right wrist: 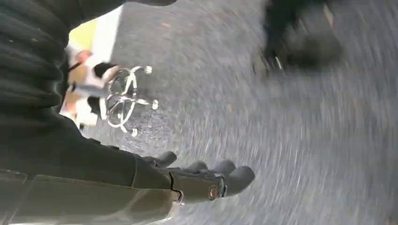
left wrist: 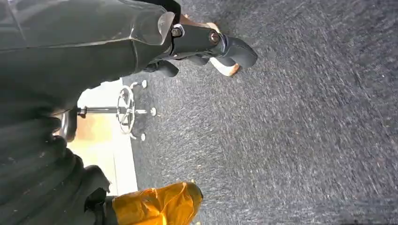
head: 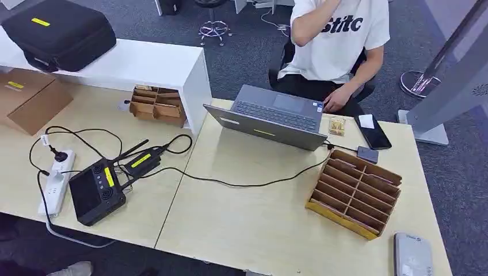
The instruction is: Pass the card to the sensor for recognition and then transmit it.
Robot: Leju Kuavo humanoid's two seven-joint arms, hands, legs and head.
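Observation:
In the head view a small white card (head: pixel 366 121) lies on a black phone (head: pixel 375 134) at the table's far right, beside a seated person's hand. A flat grey device (head: pixel 413 255), possibly the sensor, sits at the table's near right corner. My left hand (left wrist: pixel 206 44) hangs over grey carpet in the left wrist view, fingers stretched out and holding nothing. My right hand (right wrist: pixel 206 177) also hangs above the carpet in the right wrist view, fingers extended and empty.
A cardboard slotted organizer (head: pixel 355 191) stands near the right side of the table (head: pixel 247 224). An open grey laptop (head: pixel 270 115) faces a person in a white T-shirt (head: pixel 336 40). On the left lie a black controller (head: pixel 95 191), cables, a power strip (head: pixel 56 181) and boxes.

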